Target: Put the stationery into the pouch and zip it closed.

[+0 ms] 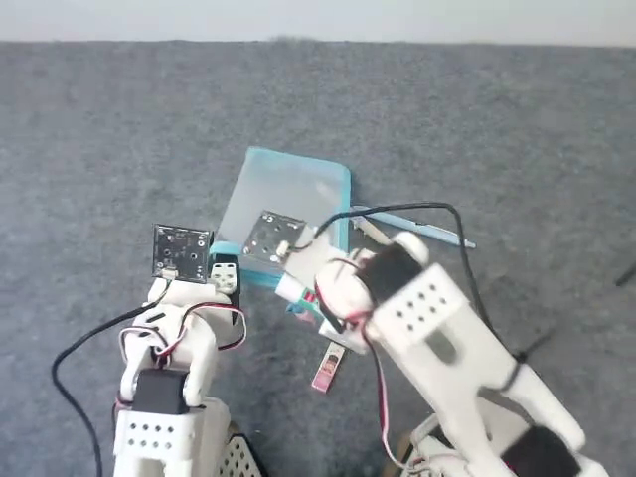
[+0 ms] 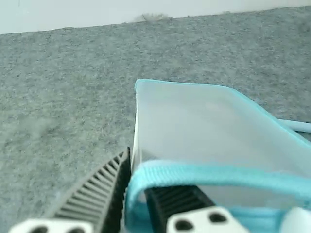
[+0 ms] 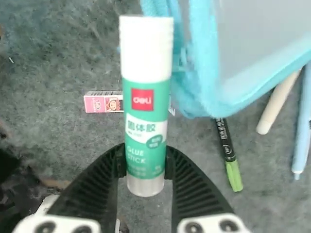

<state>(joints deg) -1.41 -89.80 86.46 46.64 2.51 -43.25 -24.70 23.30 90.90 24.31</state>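
On grey worktop (image 1: 119,119), the pouch (image 2: 204,126) is clamped at its rim by the left gripper (image 2: 133,191). Clamped by the right gripper (image 3: 146,158), the glue stick (image 3: 146,97) should be aimed squarely inside.

The pouch (image 3: 252,48) covers one end of the black marker (image 3: 226,150) and of the cream pen (image 3: 276,104) beside it.

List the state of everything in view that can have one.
pouch, unzipped, mouth edge pinched by a tool
left tool, shut on the pouch's zip edge
glue stick, capped, gripped near its base, not yet inside the pouch
right tool, shut on the glue stick
eraser, lying loose on the carpet
green-tipped pen, loose beside the pouch
cream pen, loose, outside the pouch
blue pen, loose, outside the pouch
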